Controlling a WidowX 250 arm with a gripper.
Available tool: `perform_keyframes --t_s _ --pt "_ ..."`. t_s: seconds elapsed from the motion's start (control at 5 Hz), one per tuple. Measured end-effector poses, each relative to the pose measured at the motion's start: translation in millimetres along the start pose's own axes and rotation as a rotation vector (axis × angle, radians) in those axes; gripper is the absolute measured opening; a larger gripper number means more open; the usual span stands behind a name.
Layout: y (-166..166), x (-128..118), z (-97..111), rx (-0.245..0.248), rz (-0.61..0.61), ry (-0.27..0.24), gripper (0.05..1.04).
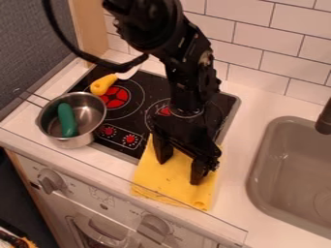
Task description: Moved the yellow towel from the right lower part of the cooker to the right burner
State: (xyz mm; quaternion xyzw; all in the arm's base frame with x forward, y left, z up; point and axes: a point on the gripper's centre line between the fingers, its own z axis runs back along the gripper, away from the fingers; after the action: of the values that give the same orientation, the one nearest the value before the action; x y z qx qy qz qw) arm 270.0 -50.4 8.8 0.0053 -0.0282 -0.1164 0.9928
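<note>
The black gripper (pixel 179 173) hangs over the yellow towel (pixel 169 186), its two fingers spread apart, with towel cloth beneath and between them. Folded flat, the towel lies on the white counter at the lower right of the cooker (pixel 223 100), its upper part over the cooker's right front corner. Whether the fingertips touch the cloth, I cannot tell. Part of the right burner (pixel 163 111) shows just left of the arm, which covers the rest.
On the cooker's left front corner stands a metal pot (pixel 83 141) holding a green object (pixel 67 119). A yellow-handled utensil (pixel 103 85) lies by the left burner (pixel 117 97). The grey sink (pixel 263 160) is at the right, below a tiled wall (pixel 265 51).
</note>
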Motion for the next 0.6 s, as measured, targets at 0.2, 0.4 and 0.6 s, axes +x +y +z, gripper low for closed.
perform_keyframes --t_s 0.2,0.4,0.6 --pt "5 12 -2 0.003 0.01 0.002 1.001" --pt "13 35 -4 0.002 0.029 -0.01 1.001" --pt "22 69 9 0.023 0.028 -0.076 1.001"
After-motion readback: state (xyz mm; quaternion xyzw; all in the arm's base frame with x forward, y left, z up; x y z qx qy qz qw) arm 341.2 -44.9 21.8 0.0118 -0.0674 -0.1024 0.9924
